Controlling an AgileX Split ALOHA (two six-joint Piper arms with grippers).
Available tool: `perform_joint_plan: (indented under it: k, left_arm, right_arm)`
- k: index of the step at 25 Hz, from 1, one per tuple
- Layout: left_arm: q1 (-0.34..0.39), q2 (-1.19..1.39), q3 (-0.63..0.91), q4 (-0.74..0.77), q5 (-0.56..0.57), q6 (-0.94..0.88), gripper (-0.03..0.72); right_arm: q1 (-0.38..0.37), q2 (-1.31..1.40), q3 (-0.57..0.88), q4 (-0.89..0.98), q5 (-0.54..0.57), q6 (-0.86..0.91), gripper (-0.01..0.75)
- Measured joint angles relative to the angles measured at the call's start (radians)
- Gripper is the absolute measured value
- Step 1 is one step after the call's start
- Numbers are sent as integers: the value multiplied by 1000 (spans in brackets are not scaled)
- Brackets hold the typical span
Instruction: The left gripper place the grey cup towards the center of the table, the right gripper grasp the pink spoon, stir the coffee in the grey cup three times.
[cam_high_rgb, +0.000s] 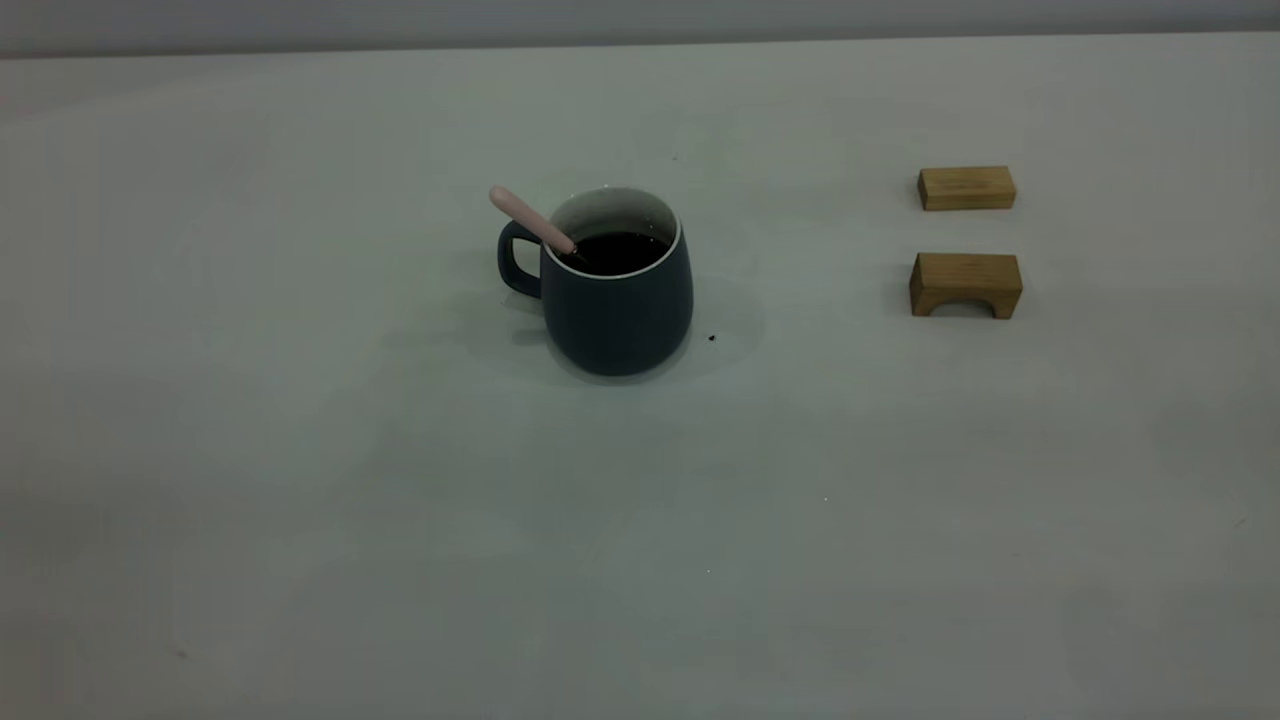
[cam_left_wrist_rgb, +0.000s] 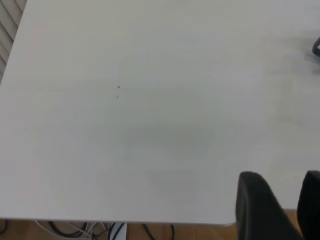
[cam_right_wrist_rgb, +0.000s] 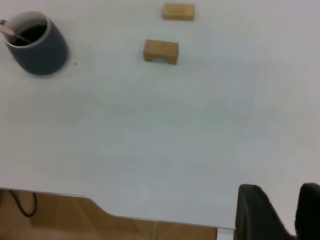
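The grey cup (cam_high_rgb: 620, 310) stands upright near the middle of the table (cam_high_rgb: 300, 500), handle to the left. Dark coffee (cam_high_rgb: 620, 252) fills it. The pink spoon (cam_high_rgb: 530, 220) leans in the cup, its handle sticking out over the rim above the cup's handle. Neither arm shows in the exterior view. My left gripper (cam_left_wrist_rgb: 285, 182) hangs over the table's edge, fingers apart and empty. My right gripper (cam_right_wrist_rgb: 282, 192) is likewise open and empty at the table's edge, far from the cup (cam_right_wrist_rgb: 42, 50) and the spoon (cam_right_wrist_rgb: 7, 30).
Two wooden blocks lie to the right of the cup: a flat block (cam_high_rgb: 967, 187) farther back and an arch-shaped block (cam_high_rgb: 965, 285) nearer. A small dark speck (cam_high_rgb: 711, 338) sits beside the cup. Cables hang below the table edge (cam_left_wrist_rgb: 125, 220).
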Motion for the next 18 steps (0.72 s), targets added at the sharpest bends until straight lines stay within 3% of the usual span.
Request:
perform_joint_plan:
  k: [9,18]
  left_arm:
    - [0,0,0,0,0,0,274]
    - [0,0,0,0,0,0,274]
  right_arm:
    - [0,-125,89,-17,-76,-1,238]
    - [0,-133,104,-20,-84,-1,238]
